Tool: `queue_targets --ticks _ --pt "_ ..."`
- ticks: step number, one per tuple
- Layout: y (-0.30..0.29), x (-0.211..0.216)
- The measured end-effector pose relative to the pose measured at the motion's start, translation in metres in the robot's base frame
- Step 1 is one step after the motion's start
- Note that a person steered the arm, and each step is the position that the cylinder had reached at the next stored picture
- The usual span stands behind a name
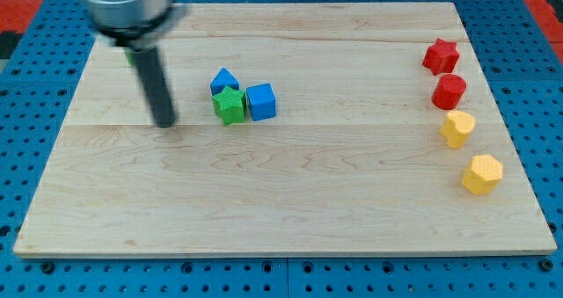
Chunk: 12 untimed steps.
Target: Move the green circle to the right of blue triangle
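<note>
In motion, my tip (pixel 164 122) left of the blue triangle (pixel 224 80), green circle mostly hidden.

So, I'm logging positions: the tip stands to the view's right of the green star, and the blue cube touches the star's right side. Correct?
Not quite. The camera view shows my tip to the view's left of the green star, apart from it. The blue cube does touch the star's right side.
</note>
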State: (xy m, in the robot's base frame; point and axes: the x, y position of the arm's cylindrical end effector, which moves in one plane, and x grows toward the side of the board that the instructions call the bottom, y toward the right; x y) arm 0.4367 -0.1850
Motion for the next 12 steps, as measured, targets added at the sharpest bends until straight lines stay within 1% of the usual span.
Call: queue_targets --ticks 1,3,4,5,6,7,8,10,11,12 --pt "-0.029 -0.036" --pt "-0.066 -0.109" --pt "-0.065 -0.140" --pt "-0.039 -0.157" --pt "-0.007 -0.151" --pt "0.013 -0.147" --pt "0.017 -0.144" --pt "0.063 -0.143" --pt "0.047 -0.154" --pt "-0.006 -0.167"
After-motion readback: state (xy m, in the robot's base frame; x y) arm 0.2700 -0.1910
